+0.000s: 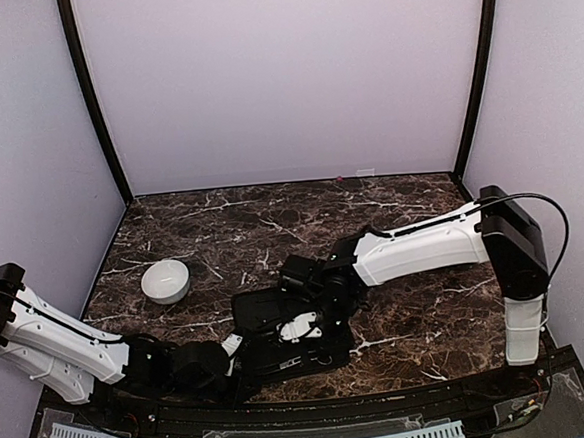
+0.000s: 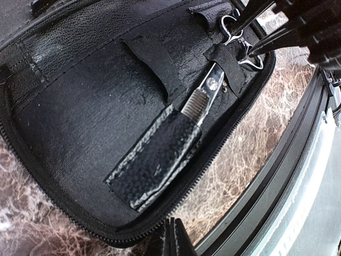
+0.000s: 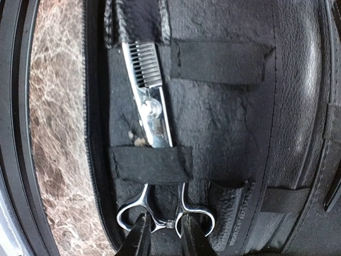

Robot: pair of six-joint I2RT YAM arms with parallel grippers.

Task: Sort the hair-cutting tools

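A pair of silver thinning scissors (image 3: 152, 114) lies in the open black case (image 3: 229, 122), its toothed blade running into a pocket and a black elastic strap (image 3: 149, 164) across its shanks. My right gripper (image 3: 163, 232) has one fingertip in each ring handle and is shut on the inner bars between the rings. The left wrist view shows the same scissors (image 2: 205, 93) and my right gripper (image 2: 240, 44) at the handles. My left gripper (image 2: 173, 240) is shut, its tips at the case's (image 2: 80, 117) zipper edge with nothing visible between them. No comb-like pieces show.
A white bowl (image 1: 165, 281) stands on the marble table (image 1: 419, 315), left of the case (image 1: 258, 312). The right arm (image 1: 424, 248) reaches in from the right over the case. The table's black front rail (image 2: 298, 176) runs just beside the case.
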